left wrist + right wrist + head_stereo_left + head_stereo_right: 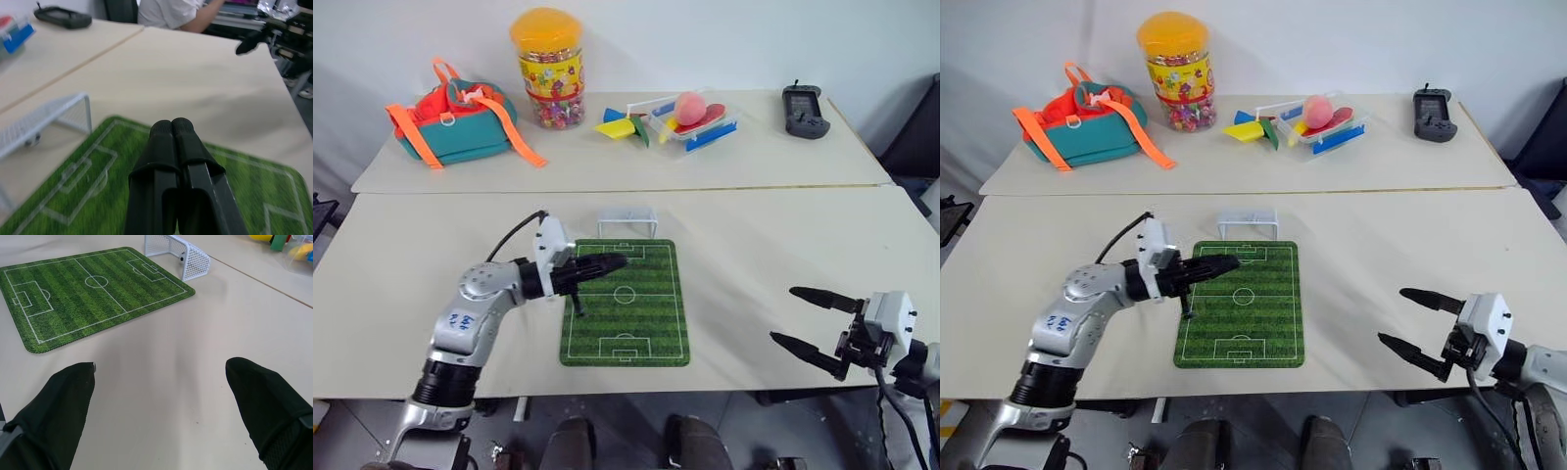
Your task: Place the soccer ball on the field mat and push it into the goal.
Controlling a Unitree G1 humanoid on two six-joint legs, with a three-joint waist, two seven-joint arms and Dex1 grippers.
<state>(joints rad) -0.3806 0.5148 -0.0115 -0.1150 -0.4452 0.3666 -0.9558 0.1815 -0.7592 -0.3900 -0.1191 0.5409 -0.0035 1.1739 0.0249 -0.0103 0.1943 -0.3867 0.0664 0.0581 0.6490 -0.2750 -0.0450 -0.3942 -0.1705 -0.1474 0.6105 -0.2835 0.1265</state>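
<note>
The green field mat (pixel 626 308) lies flat at the middle of the near table. The small pale goal (pixel 627 220) stands on the table just beyond the mat's far edge. A tiny dark ball, the soccer ball (pixel 182 257), shows through the netting inside the goal, also visible in the left wrist view as the soccer ball (pixel 32 142). My left gripper (pixel 619 260) is shut and empty, held level over the far left part of the mat, tips pointing right. My right gripper (pixel 784 314) stands open and empty over bare table well to the right of the mat.
On the far table stand an orange and teal bag (pixel 458 122), a candy jar (pixel 549 69), a tray (pixel 697 122) with a pink ball and coloured pieces, and a black controller (pixel 804 109). A person in a white shirt (pixel 171 12) sits beyond the table.
</note>
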